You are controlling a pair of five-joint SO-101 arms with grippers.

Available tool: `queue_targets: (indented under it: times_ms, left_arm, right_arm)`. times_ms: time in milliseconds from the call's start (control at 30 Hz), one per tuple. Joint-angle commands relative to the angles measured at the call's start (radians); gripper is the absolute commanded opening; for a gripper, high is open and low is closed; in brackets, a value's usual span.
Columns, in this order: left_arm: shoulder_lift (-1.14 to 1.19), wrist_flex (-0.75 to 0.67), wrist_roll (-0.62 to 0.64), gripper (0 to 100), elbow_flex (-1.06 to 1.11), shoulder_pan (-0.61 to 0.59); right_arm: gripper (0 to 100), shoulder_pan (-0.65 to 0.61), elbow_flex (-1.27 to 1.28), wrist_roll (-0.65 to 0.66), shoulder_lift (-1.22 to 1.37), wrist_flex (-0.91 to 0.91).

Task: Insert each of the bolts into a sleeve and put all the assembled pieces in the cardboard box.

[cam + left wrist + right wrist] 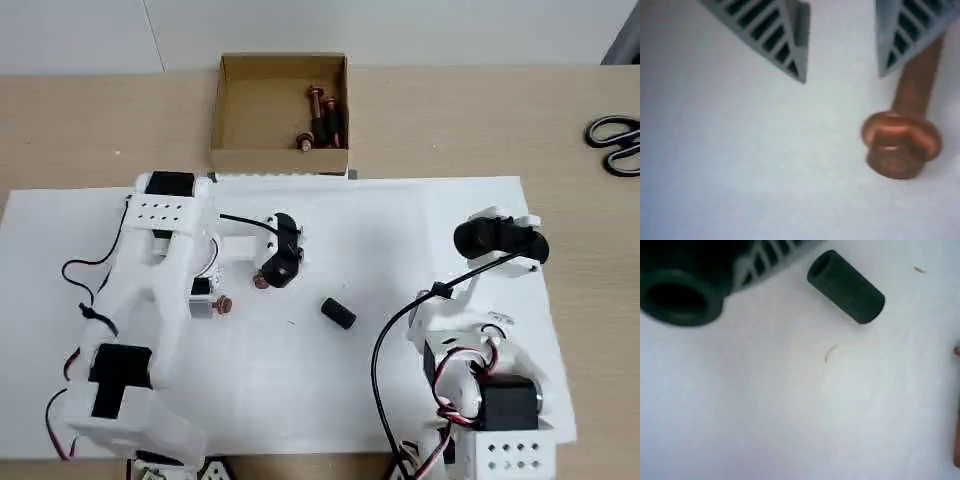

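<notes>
Overhead look at a white paper sheet [400, 380] laid on a wooden table [80, 120].

Left gripper [842, 72] low over the paper, left of centre, ribbed grey fingers [782, 37] spread wide, holding nothing. Just beneath, a copper-coloured metal bolt with a round flanged head [900, 145], lying flat, shank tucked under one finger rather than centred in the gap. Risk here: closing from this offset, catching the shank on one side only and rolling or flicking it away.

Second copper bolt [222, 303] slightly nearer and to the left, close beside the left arm's body; awkward to reach.

Right gripper [497, 238] well to the right, apparently clamped on a black tube-shaped sleeve [680, 295], open bore showing. Danger of a tilted bore and a bolt jamming at the rim.

Spare black tubular sleeve [846, 286] loose on the paper between the arms; easily knocked by a passing arm.

Brown cardboard box [280, 158] at the far side, assembled bolt-and-sleeve pieces [322, 118] against its right wall.
</notes>
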Motion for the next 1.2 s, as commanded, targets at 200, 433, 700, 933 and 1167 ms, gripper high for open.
queue_targets:
  times_ms: [200,433,700,933,1167]
  left_arm:
    - [0.133,0.009,-0.308,9,-0.099,0.003]
    - [0.178,0.023,-0.308,9,-0.191,0.003]
    - [0.172,0.052,-0.308,9,-0.260,0.005]
    - [0.204,0.051,-0.313,9,-0.262,0.008]
    - [0.308,-0.018,-0.310,9,-0.263,0.006]
  right_arm:
    - [0.3,0.002,-0.012,0.006,-0.010,-0.024]
    - [0.3,0.002,-0.012,0.005,-0.010,-0.024]
    - [0.3,0.002,-0.012,0.005,-0.010,-0.031]
    - [0.3,0.002,-0.009,0.005,-0.010,-0.053]
    - [0.3,0.001,-0.009,0.005,-0.010,-0.053]
